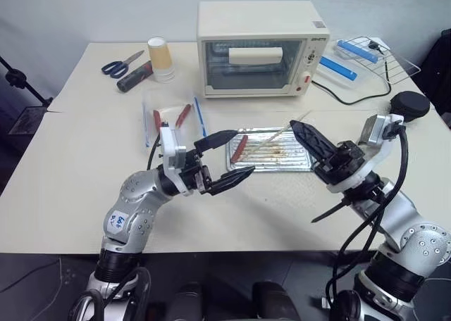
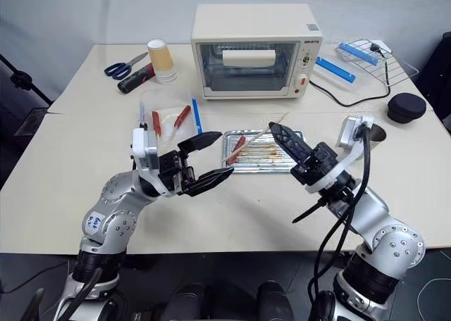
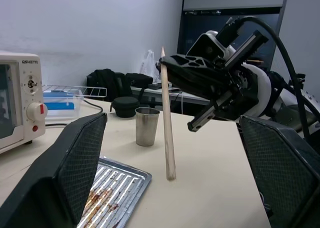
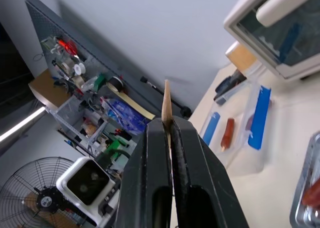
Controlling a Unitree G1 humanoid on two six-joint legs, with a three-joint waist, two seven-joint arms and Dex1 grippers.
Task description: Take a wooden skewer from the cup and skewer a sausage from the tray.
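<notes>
The right gripper (image 4: 169,130) is closed tight on the wooden skewer (image 3: 167,123), and the pointed end of the stick comes out a little between its two fingers. In the left wrist view the skewer hangs almost upright from this gripper, with its lower end above the table (image 1: 84,194) and apart from it, near the corner of the tray (image 1: 299,165). The left gripper (image 1: 227,156) stands wide, with nothing between its fingers, just beside the near left corner of the tray. The tray lies in front of the toaster oven (image 1: 261,50), and its ridged bottom shows brown stains. One dark red sausage (image 1: 239,146) rests in the left part of the tray. The cup (image 3: 147,126) stands on the table at the robot's right, behind the right arm. More sausages lie in a clear box (image 1: 173,117) to the left of the tray; I think there are two, but the view is not clear.
</notes>
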